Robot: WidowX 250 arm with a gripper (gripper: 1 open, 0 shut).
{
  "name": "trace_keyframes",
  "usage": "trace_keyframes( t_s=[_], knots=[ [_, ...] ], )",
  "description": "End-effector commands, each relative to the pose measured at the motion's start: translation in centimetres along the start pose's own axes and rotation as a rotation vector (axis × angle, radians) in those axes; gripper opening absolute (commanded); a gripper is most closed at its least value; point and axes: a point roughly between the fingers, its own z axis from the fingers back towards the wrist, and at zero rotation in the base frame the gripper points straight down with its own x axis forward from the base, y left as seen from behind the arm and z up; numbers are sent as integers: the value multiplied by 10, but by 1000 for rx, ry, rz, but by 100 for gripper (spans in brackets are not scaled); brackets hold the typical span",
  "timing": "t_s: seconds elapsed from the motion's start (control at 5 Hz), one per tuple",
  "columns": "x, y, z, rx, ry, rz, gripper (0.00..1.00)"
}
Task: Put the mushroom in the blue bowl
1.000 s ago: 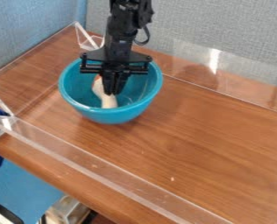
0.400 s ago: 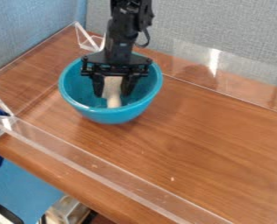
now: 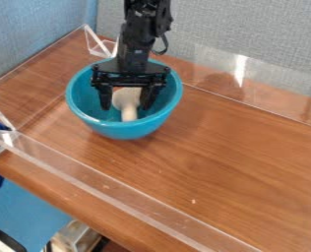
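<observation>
Wooden worktop [image 3: 211, 148] with clear low walls around it carries the bowl [image 3: 86, 103] near the back left corner. My fingers [image 3: 128, 92] hang spread wide inside its rim, gripping nothing; the mushroom [image 3: 125, 111] lies between them on the bowl's bottom, so the drop looks done. Straight up is my clear way out.

We've got the mushroom [image 3: 125, 110] lying in the blue bowl [image 3: 90, 108], right under the gripper [image 3: 127, 95], between its spread fingers; bowl's on the table [image 3: 211, 148].
</observation>
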Motion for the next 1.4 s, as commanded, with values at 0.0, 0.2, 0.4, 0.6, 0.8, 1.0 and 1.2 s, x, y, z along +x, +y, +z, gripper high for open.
trace_keyframes(
  t_s=[0.0, 0.2, 0.4, 0.6, 0.8, 1.0, 1.2],
  knots=[
    [10, 5, 11, -27, -36, 32, 100],
    [10, 5, 8, -27, -35, 37, 100],
    [10, 5, 7, -28, -35, 43, 100],
    [11, 6, 5, -29, -36, 49, 100],
    [11, 6, 5, -30, -36, 54, 100],
    [11, 7, 4, -31, -38, 60, 100],
    [11, 7, 3, -32, -39, 65, 100]
  ],
)
